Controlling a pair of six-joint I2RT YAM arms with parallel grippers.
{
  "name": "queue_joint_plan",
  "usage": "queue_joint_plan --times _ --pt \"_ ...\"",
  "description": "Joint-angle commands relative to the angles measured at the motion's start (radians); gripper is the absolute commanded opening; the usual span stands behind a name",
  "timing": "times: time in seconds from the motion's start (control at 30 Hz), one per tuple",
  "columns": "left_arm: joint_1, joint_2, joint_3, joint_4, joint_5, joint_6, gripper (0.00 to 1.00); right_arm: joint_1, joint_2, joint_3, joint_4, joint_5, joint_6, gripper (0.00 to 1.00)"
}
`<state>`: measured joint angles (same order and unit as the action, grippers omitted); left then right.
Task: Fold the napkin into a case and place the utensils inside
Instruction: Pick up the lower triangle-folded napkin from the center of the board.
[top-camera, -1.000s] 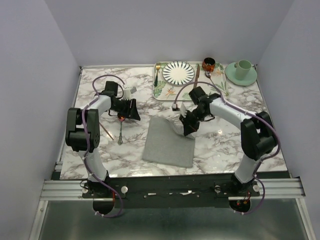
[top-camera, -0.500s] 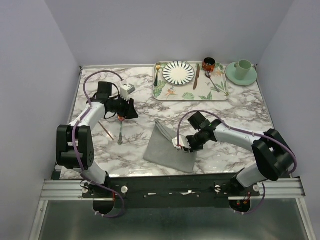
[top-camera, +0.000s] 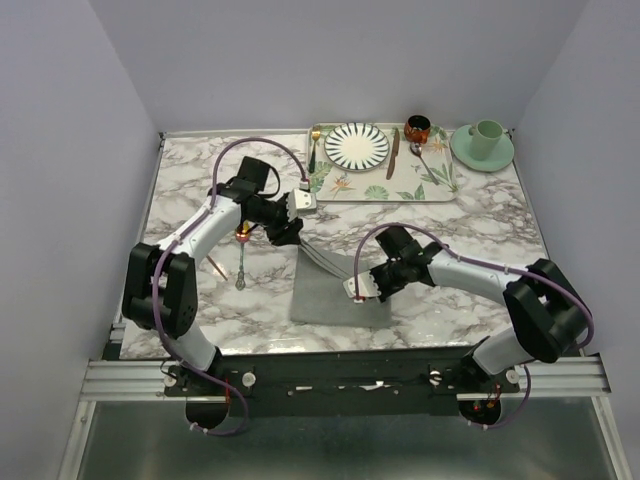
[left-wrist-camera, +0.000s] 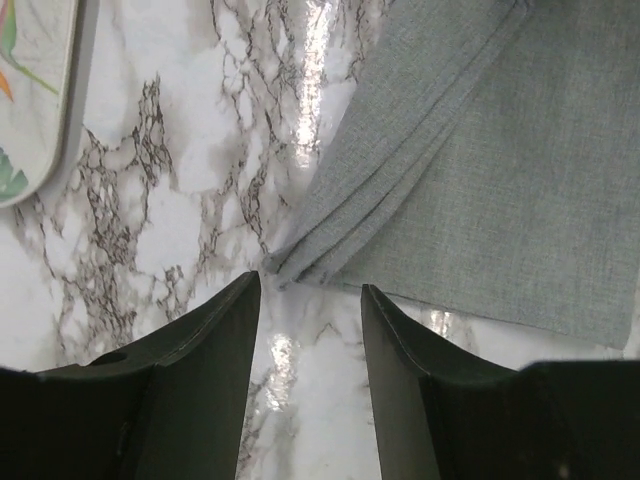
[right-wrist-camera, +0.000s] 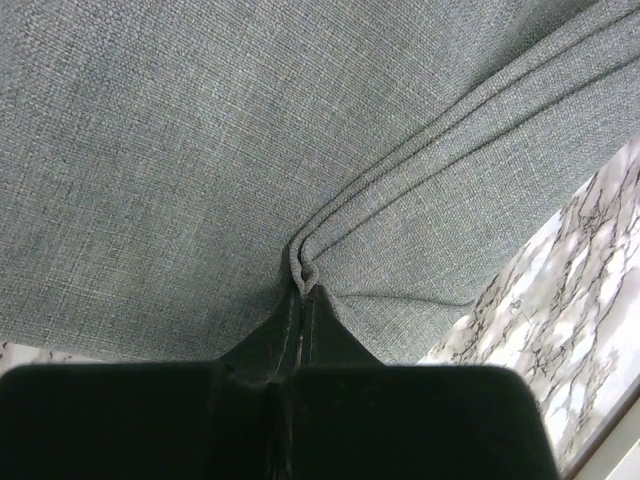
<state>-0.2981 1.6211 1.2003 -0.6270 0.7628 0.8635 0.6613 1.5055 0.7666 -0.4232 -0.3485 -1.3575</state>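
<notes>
One napkin (top-camera: 325, 296): fold clamped in right hand (right-wrist-camera: 303, 292), corner just beyond spread-apart left hand (left-wrist-camera: 309, 292).

Marble table (top-camera: 470, 215), grey napkin (top-camera: 325, 290), leaf-patterned tray (top-camera: 400, 186), green saucer (top-camera: 468, 155), spoon (top-camera: 241, 264), fork (top-camera: 215, 265)

The plain grey soft cloth napkin (top-camera: 328, 296) lies partly folded, a layered diagonal pleat running from its far-left corner to a bunched pinch at its right edge. Left of it lie a slim spoon with gold bowl and pale-green handle (top-camera: 241, 266) and, further left, a slanted thin copper-pink fork (top-camera: 216, 266).
</notes>
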Motion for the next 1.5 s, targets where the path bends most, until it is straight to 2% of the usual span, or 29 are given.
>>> queue_joint_plan --times 0.0,0.13,0.3,0.83,1.23,1.47 --pt "-0.018 0.094 0.106 -0.074 -0.043 0.150 0.52 -0.003 0.009 -0.053 -0.015 0.077 -0.026 0.01" --pt "-0.036 0.174 0.189 -0.122 -0.074 0.187 0.50 -0.003 0.002 -0.058 -0.015 0.075 -0.026 0.01" --pt "-0.050 0.224 0.196 -0.157 -0.100 0.242 0.49 -0.002 0.002 -0.059 -0.015 0.072 -0.023 0.01" --pt "-0.079 0.276 0.206 -0.122 -0.152 0.262 0.46 -0.002 -0.001 -0.064 -0.014 0.066 -0.022 0.01" --pt "-0.081 0.276 0.263 -0.126 -0.108 0.220 0.47 -0.002 -0.001 -0.066 -0.014 0.063 -0.022 0.01" --pt "-0.084 0.301 0.246 -0.145 -0.132 0.253 0.47 -0.002 -0.002 -0.066 -0.014 0.063 -0.020 0.01"
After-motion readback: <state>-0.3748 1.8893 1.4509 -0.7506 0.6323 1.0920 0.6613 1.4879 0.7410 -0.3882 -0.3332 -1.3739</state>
